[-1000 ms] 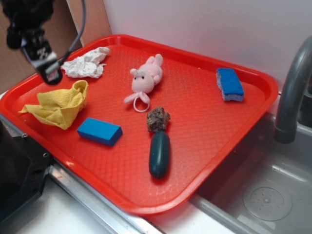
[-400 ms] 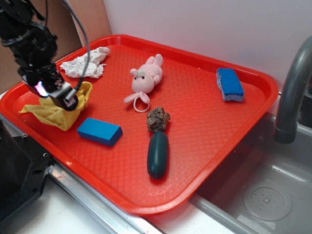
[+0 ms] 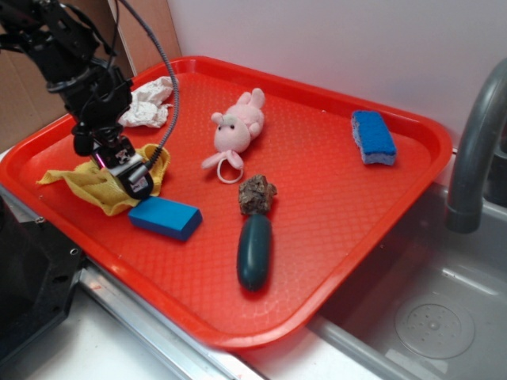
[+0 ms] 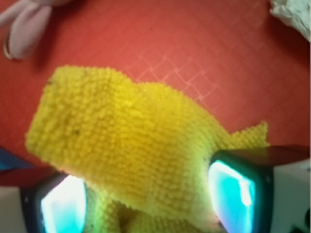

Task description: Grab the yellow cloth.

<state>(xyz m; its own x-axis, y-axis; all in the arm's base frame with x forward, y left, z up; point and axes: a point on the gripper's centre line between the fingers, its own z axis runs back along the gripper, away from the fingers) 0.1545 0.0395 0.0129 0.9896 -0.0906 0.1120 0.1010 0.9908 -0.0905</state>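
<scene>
The yellow cloth [image 3: 85, 184] lies crumpled on the left side of the red tray [image 3: 333, 214]. My gripper [image 3: 131, 178] has come down onto the cloth's right part and hides that part in the exterior view. In the wrist view the cloth [image 4: 126, 141] fills the middle, a raised fold of it sitting between the two fingers. My gripper [image 4: 148, 196] is open, with the glowing left pad [image 4: 63, 204] and right pad [image 4: 233, 189] standing wide apart on either side of the fabric.
A blue block [image 3: 165, 218] lies just right of the gripper. A white tissue wad [image 3: 146, 103] sits behind it. Further right are a pink plush [image 3: 238, 127], a rock [image 3: 257, 194], a dark green oblong [image 3: 255, 251] and a blue sponge [image 3: 373, 136]. A faucet [image 3: 475, 142] stands at the right.
The gripper came down from the upper left and moved right onto the yellow cloth. The cloth's raised right corner has been pushed a little to the right.
</scene>
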